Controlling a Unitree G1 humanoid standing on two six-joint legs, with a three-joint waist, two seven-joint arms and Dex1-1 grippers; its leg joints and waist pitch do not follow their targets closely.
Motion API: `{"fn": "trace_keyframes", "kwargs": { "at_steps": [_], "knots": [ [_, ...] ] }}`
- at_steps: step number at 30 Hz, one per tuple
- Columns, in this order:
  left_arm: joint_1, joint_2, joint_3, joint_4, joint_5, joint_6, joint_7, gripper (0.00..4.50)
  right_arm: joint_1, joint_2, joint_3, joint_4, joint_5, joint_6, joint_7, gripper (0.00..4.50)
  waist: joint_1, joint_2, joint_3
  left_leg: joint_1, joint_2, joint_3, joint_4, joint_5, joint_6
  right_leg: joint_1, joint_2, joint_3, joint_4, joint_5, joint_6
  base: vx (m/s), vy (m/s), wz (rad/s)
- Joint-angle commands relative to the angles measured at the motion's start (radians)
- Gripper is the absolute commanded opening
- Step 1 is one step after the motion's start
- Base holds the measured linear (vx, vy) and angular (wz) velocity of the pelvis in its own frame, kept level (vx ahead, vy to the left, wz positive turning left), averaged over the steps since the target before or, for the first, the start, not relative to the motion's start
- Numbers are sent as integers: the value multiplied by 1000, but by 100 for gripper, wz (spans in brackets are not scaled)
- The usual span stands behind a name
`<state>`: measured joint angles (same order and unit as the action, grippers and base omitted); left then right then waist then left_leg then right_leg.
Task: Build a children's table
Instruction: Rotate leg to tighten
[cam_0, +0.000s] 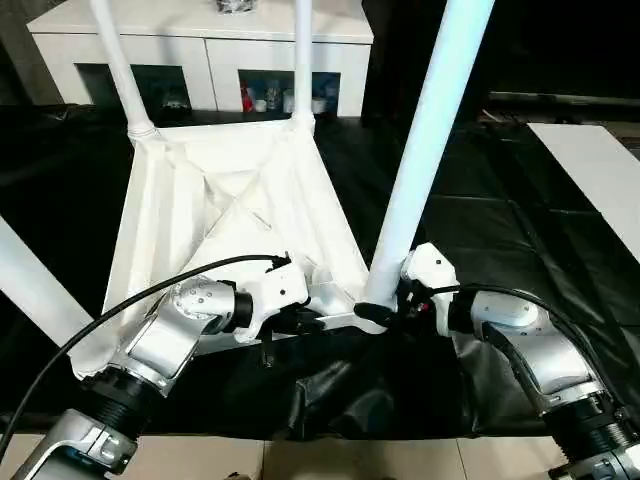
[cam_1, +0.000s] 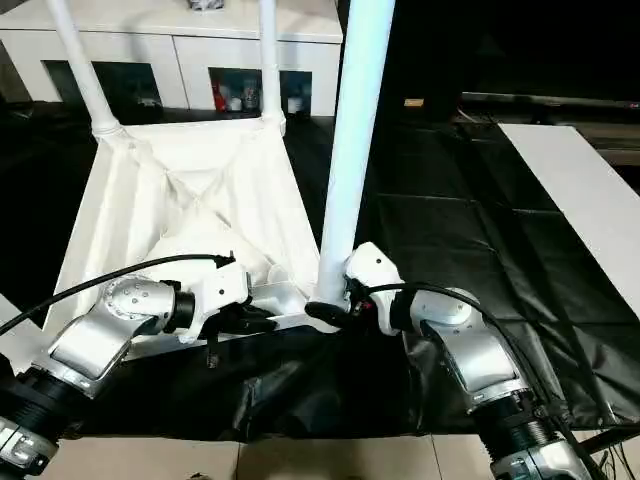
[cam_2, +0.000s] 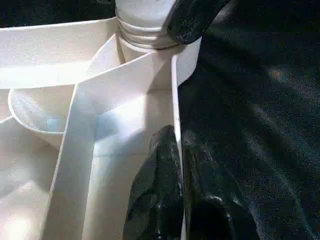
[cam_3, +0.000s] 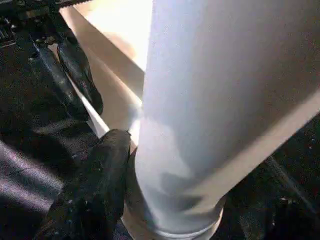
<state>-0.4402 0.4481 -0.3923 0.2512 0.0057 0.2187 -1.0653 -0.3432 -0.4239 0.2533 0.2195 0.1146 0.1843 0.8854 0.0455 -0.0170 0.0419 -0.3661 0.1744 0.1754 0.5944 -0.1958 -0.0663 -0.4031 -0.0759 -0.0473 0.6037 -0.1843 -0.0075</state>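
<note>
The white tabletop lies upside down on the black mat, ribbed underside showing, with legs standing in its corner sockets: two at the far corners, one at the near left, one at the near right. The left gripper is pinched on the tabletop's near rim, one finger on each side of the wall. The right gripper grasps the base of the near right leg, its fingers around it at the socket. A white cabinet stands beyond.

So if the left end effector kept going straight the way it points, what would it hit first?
Most likely the base of the near leg in its corner socket, where the right end effector sits. The left end effector pinches the tabletop rim, pointing along it; depth is uncertain.
</note>
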Motion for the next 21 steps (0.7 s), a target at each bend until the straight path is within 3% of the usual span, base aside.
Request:
{"fn": "trace_keyframes", "kwargs": {
  "at_steps": [1,7,8,13,16,18,19,20,21],
  "knots": [
    [-4,8,-21,-8,14,-6,-27,0,5,-25,9,34,-29,19,1,254,1,-2,-52,6,53,-13,-75,-191,56,49,-63,44,-66,-181,-217,0,0,0],
    [6,20,-24,-14,14,1,-34,0,21,-20,9,31,-26,34,-1,250,0,-2,-54,5,52,-13,-73,-177,62,51,-61,43,-62,-149,-226,0,0,0],
    [6,20,-23,-10,16,0,-30,0,19,-13,5,40,-28,37,-14,249,0,2,-54,6,52,-14,-74,-179,61,51,-62,43,-62,-152,-227,0,0,0],
    [-1,3,-24,15,32,3,5,0,0,34,-27,88,-41,52,-118,238,-6,-2,-50,7,52,-14,-78,-223,43,47,-61,43,-69,-220,-216,0,0,0],
    [-32,-50,-20,79,66,36,102,0,-31,118,-78,150,-54,83,-293,238,-16,-2,-43,10,48,-17,-82,-293,9,39,-62,42,-83,-370,-175,0,0,0],
    [-82,-134,5,159,75,82,223,0,-68,210,-124,222,-63,122,-479,237,-24,-4,-42,13,43,-24,-84,-340,-22,36,-62,39,-93,-474,-138,0,0,0],
    [-106,-167,15,192,80,94,274,0,-82,239,-131,251,-74,130,-541,237,-25,-6,-41,14,42,-24,-83,-348,-25,33,-63,39,-96,-497,-128,0,0,0],
    [-113,-177,18,202,81,97,289,0,-86,247,-133,259,-77,132,-559,237,-27,-1,-42,20,40,-26,-81,-368,-33,26,-63,38,-101,-533,-113,0,0,0],
    [-160,-233,34,267,95,116,386,0,-111,301,-143,308,-82,140,-644,236,-28,-4,-43,21,38,-27,-80,-380,-35,24,-63,36,-106,-553,-100,0,0,0]
  ]
}}
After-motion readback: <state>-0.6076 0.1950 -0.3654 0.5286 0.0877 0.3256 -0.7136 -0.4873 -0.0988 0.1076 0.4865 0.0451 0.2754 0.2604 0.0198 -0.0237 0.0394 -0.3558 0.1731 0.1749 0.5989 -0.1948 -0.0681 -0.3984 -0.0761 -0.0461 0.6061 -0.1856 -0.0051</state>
